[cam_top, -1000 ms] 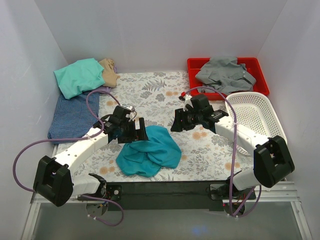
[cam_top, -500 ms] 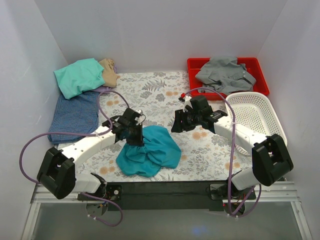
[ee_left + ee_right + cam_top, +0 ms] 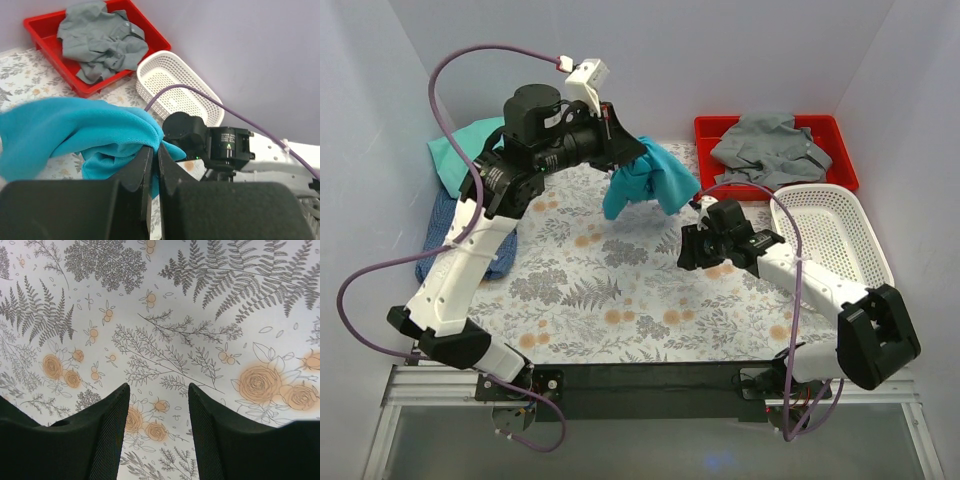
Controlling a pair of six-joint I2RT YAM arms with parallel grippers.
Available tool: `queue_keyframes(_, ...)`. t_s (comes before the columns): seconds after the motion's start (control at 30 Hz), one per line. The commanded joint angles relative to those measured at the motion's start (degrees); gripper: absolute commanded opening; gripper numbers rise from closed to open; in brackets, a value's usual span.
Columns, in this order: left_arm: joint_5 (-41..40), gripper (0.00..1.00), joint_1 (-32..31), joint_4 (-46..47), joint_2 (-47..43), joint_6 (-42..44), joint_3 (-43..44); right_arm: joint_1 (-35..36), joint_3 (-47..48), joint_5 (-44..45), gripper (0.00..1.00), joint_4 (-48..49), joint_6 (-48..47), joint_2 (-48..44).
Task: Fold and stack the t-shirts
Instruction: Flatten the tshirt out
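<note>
The deep-teal t-shirt [image 3: 645, 180] hangs bunched in the air over the back of the floral mat [image 3: 620, 290]. My left gripper [image 3: 623, 152] is raised high and shut on its upper edge. In the left wrist view the cloth [image 3: 75, 125] is pinched between the closed fingers of that gripper [image 3: 156, 149]. My right gripper [image 3: 692, 250] hovers low over the mat, right of and below the shirt. It is open, and only the flower print shows between its fingers [image 3: 159, 387]. A mint green t-shirt [image 3: 455, 155] and a blue-checked one [image 3: 438, 240] lie at the far left.
A red tray [image 3: 840, 150] at the back right holds a crumpled grey shirt [image 3: 765, 145]. A white mesh basket [image 3: 830, 230] stands in front of it, beside the right arm. White walls close in the left, back and right sides.
The left gripper shut on the teal shirt and carried it from the front middle of the mat up toward the back. The right gripper shifted slightly right and stayed open.
</note>
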Motion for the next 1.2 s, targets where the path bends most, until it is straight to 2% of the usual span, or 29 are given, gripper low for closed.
queue_keyframes(0.0,7.28,0.0,-0.13,-3.09,-0.91,1.13,-0.93,0.12,-0.93,4.66,0.57,0.45,0.19,-4.38)
queue_keyframes(0.07,10.54,0.0,-0.05,-3.35,-1.0,0.86,0.21,0.12,-1.46,8.44,0.57,0.89,0.8,-6.49)
queue_keyframes(0.2,27.73,0.0,-0.13,-1.6,-2.22,0.42,1.54,0.04,-2.25,15.2,0.58,2.38,2.56,-10.18)
queue_keyframes(0.3,28.15,0.0,-0.13,1.83,-6.17,-2.39,-3.73,0.12,-2.6,19.86,0.59,3.09,3.45,-12.91)
queue_keyframes(0.4,14.21,0.0,-0.13,1.49,-9.43,-2.57,-11.36,0.12,-2.86,21.54,0.59,4.4,2.39,-14.23)
queue_keyframes(0.43,2.33,0.0,-0.13,1.31,-11.36,-2.57,-13.82,0.12,-2.78,21.11,0.6,4.58,2.13,-13.88)
queue_keyframes(0.5,-8.99,0.0,-0.13,1.31,-12.34,-2.83,-21.64,0.12,-2.6,20.32,0.6,5.19,1.86,-12.83)
queue_keyframes(0.53,-18.0,0.0,0.48,1.92,-12.17,-2.74,-23.93,0.12,-2.25,18.83,0.6,5.29,1.86,-12.22)
queue_keyframes(0.57,-21.49,0.0,0.83,2.53,-11.64,-2.92,-28.39,0.12,-2.07,18.03,0.59,5.37,1.86,-11.69)
queue_keyframes(0.63,-24.24,0.0,3.28,3.68,-9.11,-3.01,-31.24,0.12,-1.81,15.49,0.59,5.64,1.95,-9.94)
queue_keyframes(0.67,-25.73,0.2,4.08,4.73,-8.13,-2.83,-34.56,0.12,-1.81,14.43,0.59,5.64,2.04,-9.23)
queue_keyframes(0.73,-24.78,0.7,8.28,5.79,-6.02,-3.44,-37.3,0.04,-1.81,11.37,0.58,5.73,2.13,-7.64)
queue_keyframes(0.77,-24.77,0.8,9.61,6.49,-4.8,-3.79,-39.23,0.03,-2.07,10.65,0.57,5.73,2.39,-7.38)
queue_keyframes(0.83,-25.91,0.81,13.38,6.23,-3.73,-4.76,-42.75,0.21,-2.86,9.86,0.57,5.9,2.83,-7.2)
queue_keyframes(0.9,-29.69,0.82,14.54,6.85,-4.78,-3.81,-44.95,0.12,-4.18,10.11,0.57,5.99,2.83,-7.72)
queue_keyframes(1.0,-29.7,0.82,15.6,8.6,-6.8,-1.43,-45.05,0.04,-5.67,11.78,0.58,6.6,2.66,-8.17)
queue_keyframes(1.1,-23.31,0.83,15.6,9.48,-7.16,0.85,-43.74,0.12,-4.98,11.7,0.58,6.87,1.95,-6.24)
queue_keyframes(1.17,-14.44,0.83,15.6,9.22,-6.89,1.04,-42.68,0.12,-4.45,10.21,0.58,6.87,1.6,-5.18)
